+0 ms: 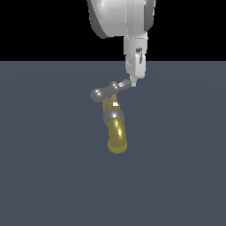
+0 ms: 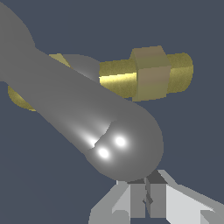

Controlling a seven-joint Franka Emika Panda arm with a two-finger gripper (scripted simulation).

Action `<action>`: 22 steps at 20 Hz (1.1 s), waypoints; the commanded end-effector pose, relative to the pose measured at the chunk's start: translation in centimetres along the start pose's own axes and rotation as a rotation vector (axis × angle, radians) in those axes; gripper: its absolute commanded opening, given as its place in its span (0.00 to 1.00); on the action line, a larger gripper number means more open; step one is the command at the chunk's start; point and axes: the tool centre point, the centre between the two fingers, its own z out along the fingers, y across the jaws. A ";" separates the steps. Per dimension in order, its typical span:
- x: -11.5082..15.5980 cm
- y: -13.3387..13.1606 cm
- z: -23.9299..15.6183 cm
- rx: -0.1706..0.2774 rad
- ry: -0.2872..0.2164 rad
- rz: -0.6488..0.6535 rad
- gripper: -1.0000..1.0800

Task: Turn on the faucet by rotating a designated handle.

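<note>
Looks like we're at the push step: the fingers (image 1: 133, 81) are pressed together, holding nothing, tip right against the handle (image 1: 109, 89) end just above frame centre, atop the faucet (image 1: 115, 126), so next it probably needs a steady sideways shove to swing it round.

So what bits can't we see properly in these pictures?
- Robot arm: the exterior view's top edge cuts it off, so only its lower end shows.
- Claw: too small in the exterior view; in the wrist view the handle's rounded end covers its tips, though the fingers look shut together.
- Faucet: in the wrist view the handle hides its spout.
- Touching: whether claw and handle meet is unclear.
</note>
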 end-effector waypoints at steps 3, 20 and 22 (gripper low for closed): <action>6.0 0.8 -0.2 -0.005 0.015 -0.045 0.00; 9.0 -0.3 -0.2 -0.009 0.000 -0.007 0.00; 10.0 -0.7 -0.3 -0.009 0.002 -0.014 0.00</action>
